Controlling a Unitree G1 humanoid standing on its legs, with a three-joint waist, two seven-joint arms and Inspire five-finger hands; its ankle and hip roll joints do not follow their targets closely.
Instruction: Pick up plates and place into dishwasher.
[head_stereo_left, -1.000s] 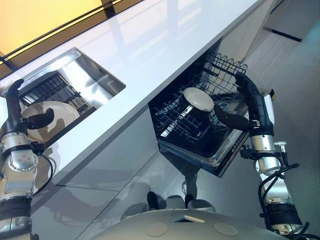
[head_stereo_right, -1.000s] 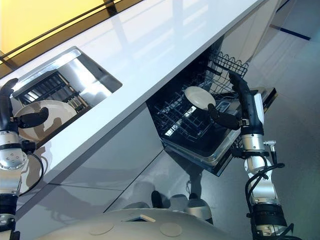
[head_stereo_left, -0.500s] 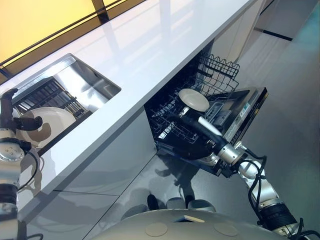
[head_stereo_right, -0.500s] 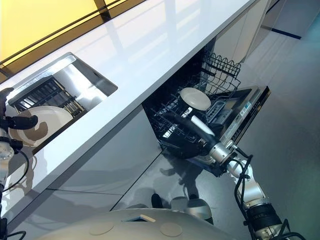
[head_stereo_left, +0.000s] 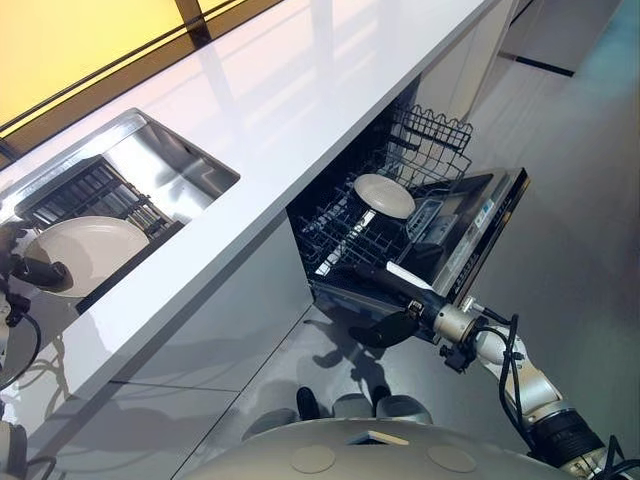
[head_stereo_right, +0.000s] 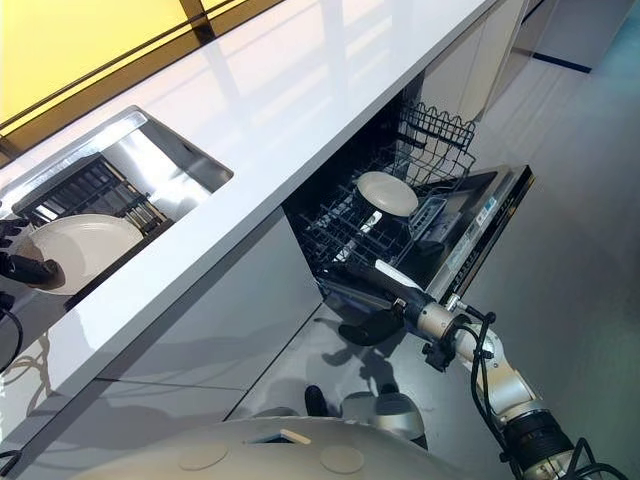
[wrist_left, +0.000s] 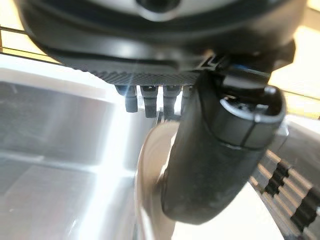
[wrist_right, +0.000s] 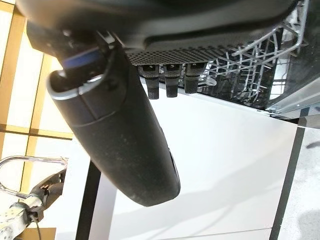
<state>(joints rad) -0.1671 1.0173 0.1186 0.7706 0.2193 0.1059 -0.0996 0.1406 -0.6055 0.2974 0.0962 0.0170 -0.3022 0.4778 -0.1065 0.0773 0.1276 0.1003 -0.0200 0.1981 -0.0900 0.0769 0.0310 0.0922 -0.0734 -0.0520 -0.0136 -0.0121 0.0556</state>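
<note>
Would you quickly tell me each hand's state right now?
Left hand: open at the plate in the sink.
Right hand: open, holding nothing.

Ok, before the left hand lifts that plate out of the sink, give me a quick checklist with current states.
1. Left hand on the sink plate: ok, thumb lies over its rim.
2. Fingers closed under the plate: not yet, still open.
3. Right hand free: ok, open, holding nothing, below the dishwasher rack.
4. Dishwasher door open: ok.
5. Rack space: ok, one plate in the rack, slots bare beside it.
6. Countertop bare between sink and dishwasher: ok.
</note>
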